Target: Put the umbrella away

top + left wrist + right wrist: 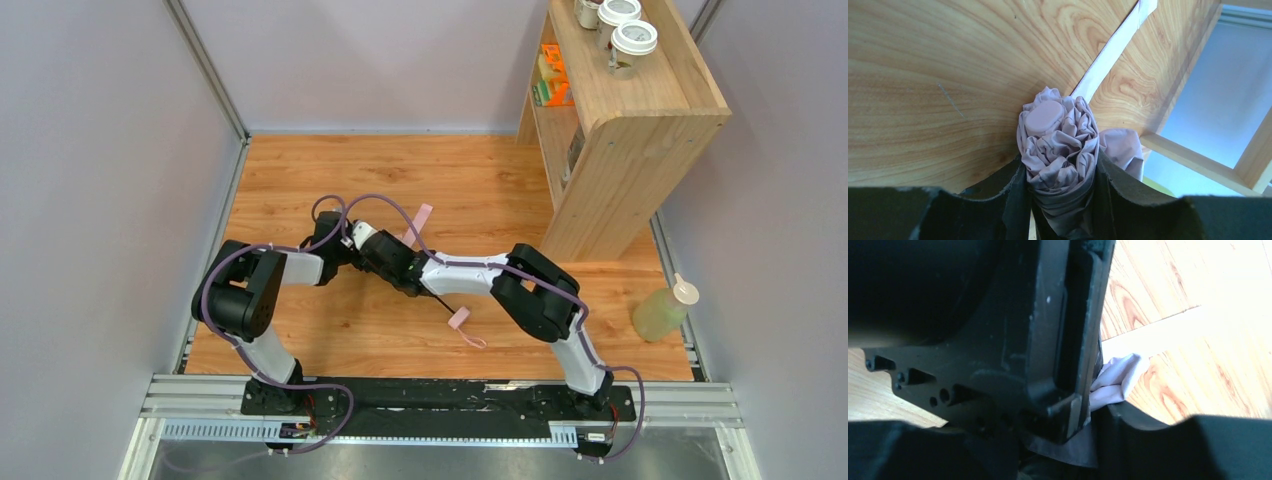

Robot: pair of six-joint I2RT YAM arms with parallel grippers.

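The umbrella (1060, 145) is folded, and its pale pink canopy is bunched with a round pink cap at the tip. My left gripper (1060, 200) is shut on this canopy, one finger on each side. In the top view both grippers meet over the floor's middle. The left gripper (335, 245) and the right gripper (385, 262) hide the canopy there. The umbrella's thin black shaft (440, 300) runs out to the pink handle (459, 320) and its loop. In the right wrist view the left gripper's black body fills the upper left of the frame. Pink fabric (1115, 377) sits between the fingers of my right gripper (1058, 455).
A pink closing strap (422, 216) lies on the wooden floor (330, 170) past the grippers. A wooden shelf unit (610, 150) with lidded cups on top stands at the back right. A pale green bottle (664, 310) stands at the right edge. Grey walls enclose the floor.
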